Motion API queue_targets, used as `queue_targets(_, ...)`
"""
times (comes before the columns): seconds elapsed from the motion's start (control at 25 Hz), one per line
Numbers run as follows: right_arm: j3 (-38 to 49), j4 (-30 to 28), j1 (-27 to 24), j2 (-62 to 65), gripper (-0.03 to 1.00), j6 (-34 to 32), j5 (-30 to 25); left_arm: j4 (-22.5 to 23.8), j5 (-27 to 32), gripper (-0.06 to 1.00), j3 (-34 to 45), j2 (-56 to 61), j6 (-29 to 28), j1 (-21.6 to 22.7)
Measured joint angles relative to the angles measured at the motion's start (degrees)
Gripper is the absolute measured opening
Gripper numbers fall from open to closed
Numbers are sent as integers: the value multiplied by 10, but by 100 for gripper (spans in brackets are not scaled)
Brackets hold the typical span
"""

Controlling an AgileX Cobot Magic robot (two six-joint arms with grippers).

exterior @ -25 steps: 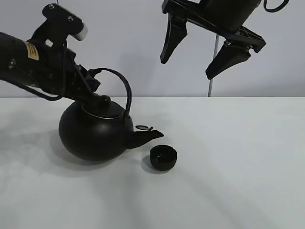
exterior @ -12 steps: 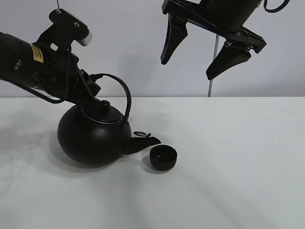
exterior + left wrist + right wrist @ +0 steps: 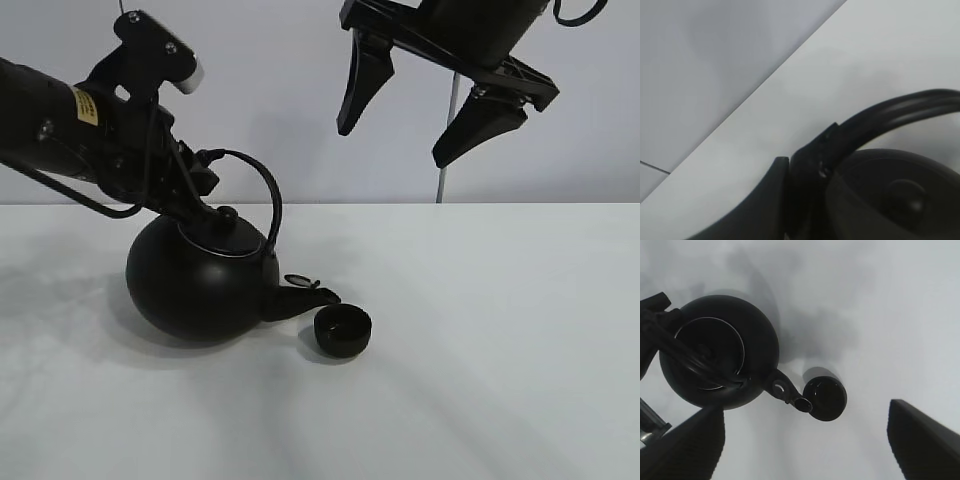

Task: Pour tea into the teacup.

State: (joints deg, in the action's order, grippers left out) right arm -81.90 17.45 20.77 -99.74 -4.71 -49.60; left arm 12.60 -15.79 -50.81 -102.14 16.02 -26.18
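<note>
Teapot (image 3: 200, 285) tipped, spout (image 3: 305, 298) at the cup: by my judgement the pour is starting, not finished.
My left gripper (image 3: 192, 180) is clamped tight on the teapot's arched handle (image 3: 262, 190). The teacup (image 3: 342, 331) stands upright on the table (image 3: 500, 350) at the pot's 4 o'clock, with the spout tip over its 10 o'clock rim. I can't make out any tea flowing. The right gripper (image 3: 392, 144) hangs high at 1 o'clock, jaws wide and empty.
</note>
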Motion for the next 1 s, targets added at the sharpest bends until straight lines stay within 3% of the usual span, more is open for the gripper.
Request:
queue_targets(0.24, 0, 0, 0, 0, 61, 0, 0, -3, 0, 11, 0, 0, 26, -8)
queue_targets(1.0, 0, 3, 0, 0, 61, 0, -1, -4, 0, 11, 0, 0, 31, -8)
